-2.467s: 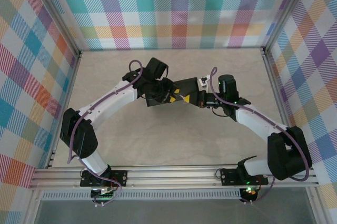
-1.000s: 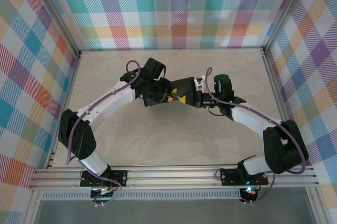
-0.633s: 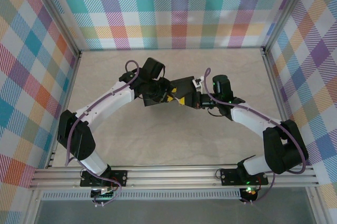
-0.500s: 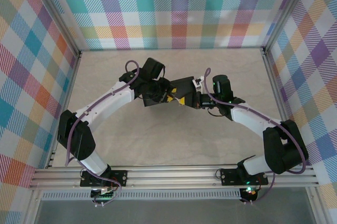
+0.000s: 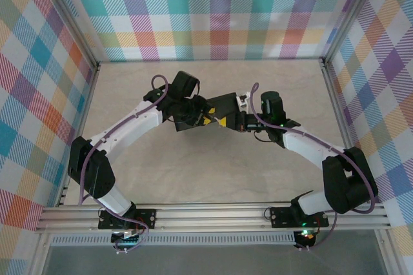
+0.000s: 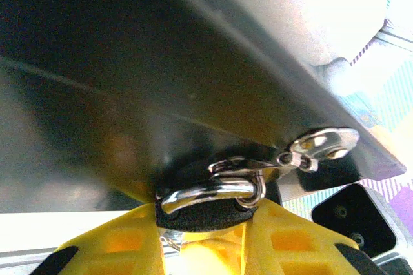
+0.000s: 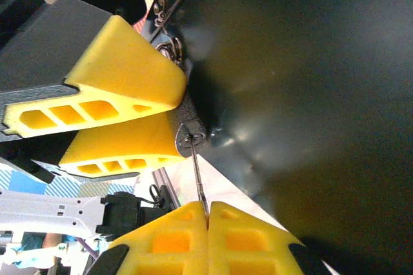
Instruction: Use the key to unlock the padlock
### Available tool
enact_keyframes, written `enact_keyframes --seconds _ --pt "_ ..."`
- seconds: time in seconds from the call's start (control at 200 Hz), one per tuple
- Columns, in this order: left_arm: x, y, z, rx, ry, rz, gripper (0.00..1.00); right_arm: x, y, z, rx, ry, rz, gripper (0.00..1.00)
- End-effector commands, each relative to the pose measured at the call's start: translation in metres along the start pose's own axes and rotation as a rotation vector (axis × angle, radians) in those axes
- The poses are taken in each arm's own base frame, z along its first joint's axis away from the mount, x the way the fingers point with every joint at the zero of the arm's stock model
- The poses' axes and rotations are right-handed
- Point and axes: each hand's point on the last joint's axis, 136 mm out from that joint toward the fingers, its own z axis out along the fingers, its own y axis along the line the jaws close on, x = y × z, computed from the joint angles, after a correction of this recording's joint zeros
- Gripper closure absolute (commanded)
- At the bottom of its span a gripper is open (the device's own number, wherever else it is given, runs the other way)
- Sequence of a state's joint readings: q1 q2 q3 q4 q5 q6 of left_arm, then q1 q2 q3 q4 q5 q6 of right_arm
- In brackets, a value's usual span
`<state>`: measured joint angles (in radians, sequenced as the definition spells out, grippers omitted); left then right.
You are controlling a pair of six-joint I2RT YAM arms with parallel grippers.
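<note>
A small black padlock [image 6: 205, 215] with a silver shackle [image 6: 213, 192] hangs from the hasp [image 6: 317, 144] of a black box [image 5: 224, 102]. My left gripper [image 6: 206, 239] is shut on the padlock body, its yellow fingers [image 6: 110, 244] on either side. The key [image 7: 199, 178], a thin silvery strip, is pinched edge-on in my shut right gripper [image 7: 208, 220]. Its tip sits in the keyhole on the padlock's underside [image 7: 191, 135]. From above, the left gripper [image 5: 199, 117] and right gripper [image 5: 236, 122] meet at the box's front.
The black box wall [image 7: 310, 81] looms close on the right of the right wrist view. Aluminium frame rails [image 5: 213, 217] run along the near edge, and checked walls [image 5: 219, 10] close in the beige table [image 5: 213, 165].
Both grippers have barely moved, shifting very slightly left, and the box has shifted with them.
</note>
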<state>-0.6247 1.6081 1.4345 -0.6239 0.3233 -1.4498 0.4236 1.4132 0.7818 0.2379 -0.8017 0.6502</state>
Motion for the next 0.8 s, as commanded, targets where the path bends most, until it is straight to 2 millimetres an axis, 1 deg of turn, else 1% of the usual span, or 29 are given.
enact_keyframes --seconds 0.0,0.07,0.195,0.485,0.625,0.8 --pt "0.011 -0.032 -0.025 0.137 0.026 0.069 1.0 -0.004 0.022 0.003 -0.073 0.01 -0.081 1.0" --pt "0.009 -0.031 -0.025 0.134 0.021 0.066 1.0 -0.001 0.025 0.002 -0.082 0.019 -0.09 1.0" --pt "0.007 -0.031 -0.027 0.139 0.018 0.064 1.0 0.001 0.021 0.002 -0.066 0.02 -0.089 1.0" --pt "0.013 -0.038 -0.031 0.162 0.048 0.089 1.0 -0.015 0.021 0.01 -0.077 0.002 -0.089 1.0" --pt "0.015 -0.036 -0.031 0.151 0.057 0.106 1.0 -0.02 0.023 0.012 -0.081 -0.002 -0.096 1.0" --pt "0.019 -0.031 -0.025 0.136 0.082 0.125 1.0 -0.026 0.027 0.013 -0.084 -0.015 -0.111 1.0"
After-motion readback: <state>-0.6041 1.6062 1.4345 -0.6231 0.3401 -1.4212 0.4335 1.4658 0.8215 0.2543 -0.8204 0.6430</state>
